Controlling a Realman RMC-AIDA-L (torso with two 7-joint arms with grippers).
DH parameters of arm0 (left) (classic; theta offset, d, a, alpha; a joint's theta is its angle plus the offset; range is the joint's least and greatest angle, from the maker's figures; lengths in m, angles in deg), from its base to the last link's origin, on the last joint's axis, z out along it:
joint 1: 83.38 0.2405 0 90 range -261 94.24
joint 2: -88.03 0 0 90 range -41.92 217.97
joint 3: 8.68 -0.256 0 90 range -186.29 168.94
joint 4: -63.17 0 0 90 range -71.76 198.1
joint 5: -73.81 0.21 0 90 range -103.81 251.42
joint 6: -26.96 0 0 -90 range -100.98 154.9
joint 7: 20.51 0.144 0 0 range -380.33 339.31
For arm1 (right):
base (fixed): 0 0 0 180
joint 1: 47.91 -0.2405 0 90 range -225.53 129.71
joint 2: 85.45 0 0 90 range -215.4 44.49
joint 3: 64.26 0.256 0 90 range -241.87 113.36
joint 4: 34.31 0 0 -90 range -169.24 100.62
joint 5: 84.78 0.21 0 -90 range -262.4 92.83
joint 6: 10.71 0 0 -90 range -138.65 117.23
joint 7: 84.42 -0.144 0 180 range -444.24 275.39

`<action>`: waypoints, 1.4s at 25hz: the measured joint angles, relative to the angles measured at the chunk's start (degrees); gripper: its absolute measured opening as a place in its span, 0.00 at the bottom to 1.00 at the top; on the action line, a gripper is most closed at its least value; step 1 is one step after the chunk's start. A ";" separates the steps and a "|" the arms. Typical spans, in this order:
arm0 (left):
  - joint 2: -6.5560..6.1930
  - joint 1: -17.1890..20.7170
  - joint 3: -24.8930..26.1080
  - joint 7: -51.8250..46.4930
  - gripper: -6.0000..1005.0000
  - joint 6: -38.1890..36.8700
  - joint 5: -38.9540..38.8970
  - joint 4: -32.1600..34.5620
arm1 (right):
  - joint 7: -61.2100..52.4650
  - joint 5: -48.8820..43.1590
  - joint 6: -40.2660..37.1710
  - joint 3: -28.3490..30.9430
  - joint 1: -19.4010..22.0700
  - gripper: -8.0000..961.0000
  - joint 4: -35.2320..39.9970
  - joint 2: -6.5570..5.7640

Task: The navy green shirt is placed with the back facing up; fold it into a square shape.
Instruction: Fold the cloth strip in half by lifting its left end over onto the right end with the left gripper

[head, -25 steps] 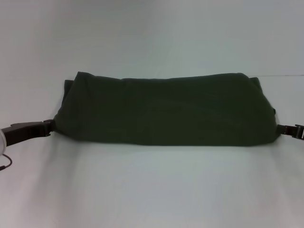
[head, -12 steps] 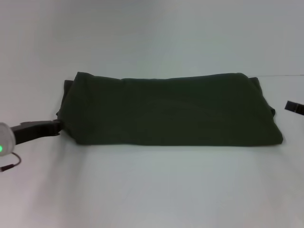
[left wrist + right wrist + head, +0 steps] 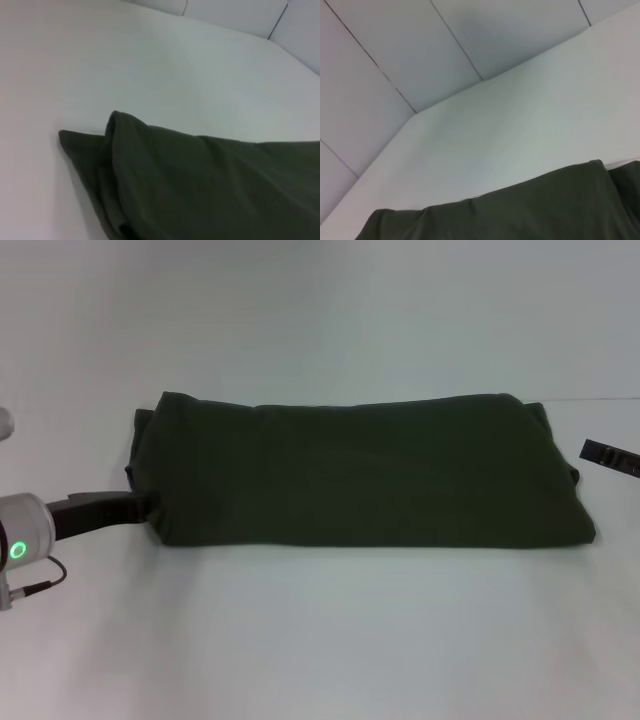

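Item: navy green shirt (image 3: 360,475), dark olive soft fabric, lying on the white tabletop (image 3: 330,640) as a wide, low band folded along its length, plain side up, no lettering visible. Position: middle of the tabletop in the head view, spanning most of its width; near edge straight, far edge slightly bowed; a narrow lower layer of fabric shows past the upper layer at both ends. Left wrist view: the shirt (image 3: 200,185) end seen close, with an upper fold standing as a rounded ridge over a flatter layer that pokes out to a point on the tabletop (image 3: 150,60). Right wrist view: the shirt (image 3: 520,212) fills the lower part of the picture, its top edge slanting up to the right with a small step near one end, the tabletop (image 3: 520,125) beyond it and pale wall panels (image 3: 395,50) behind. Left gripper (image 3: 138,505): low at the robot's left, dark fingers lying nearly flat and reaching the near left corner of the shirt, tips at or just under the fabric edge; whether they are spread or pressed together cannot be told. A grey wrist housing with a lit green ring (image 3: 18,549) sits behind it, a thin cable hanging below. Right gripper (image 3: 610,456): only a dark tip shows at the right edge of the head view, just beside the shirt's right end and apart from it; finger state cannot be told.
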 joint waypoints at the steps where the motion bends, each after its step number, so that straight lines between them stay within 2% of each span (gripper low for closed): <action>1: 0.00 0.19 0.15 -0.23 0.03 -0.08 -0.22 0.20 | 0.03 0.01 -0.01 0.00 -0.04 0.88 0.00 0.02; 3: -0.03 0.79 0.61 -1.15 0.04 -0.22 -0.51 0.81 | 0.07 0.01 -0.05 0.00 -0.05 0.95 0.00 0.08; 8: 0.00 2.63 2.99 -2.34 0.22 -0.06 -1.04 2.70 | 0.10 0.01 -0.33 0.00 -0.16 0.95 0.00 0.37; 9: 0.03 3.50 4.94 -2.70 0.23 0.06 -1.49 3.44 | 0.08 0.01 -0.35 -0.01 -0.16 0.95 0.00 0.40; 14: -0.08 4.59 7.37 -4.10 0.32 -2.26 -1.19 3.77 | -0.38 0.01 -0.35 0.00 -0.18 0.95 0.01 0.49; 20: -0.35 4.42 7.08 -9.36 0.42 -8.32 2.00 4.42 | -1.24 0.00 -0.49 0.02 -0.50 0.95 0.02 0.20; 25: -0.65 3.46 6.80 -13.04 0.66 -12.88 3.32 5.13 | -1.55 0.00 -0.59 0.18 -1.00 0.95 0.02 -0.06; 31: -0.84 2.94 5.90 -18.71 0.87 -15.46 4.47 6.70 | -2.14 0.00 -1.10 0.02 -1.28 0.95 0.45 -0.30; 35: -1.28 2.10 5.65 -21.80 0.88 -15.60 6.89 6.48 | -2.16 0.00 -2.34 0.00 -1.52 0.95 0.64 -0.65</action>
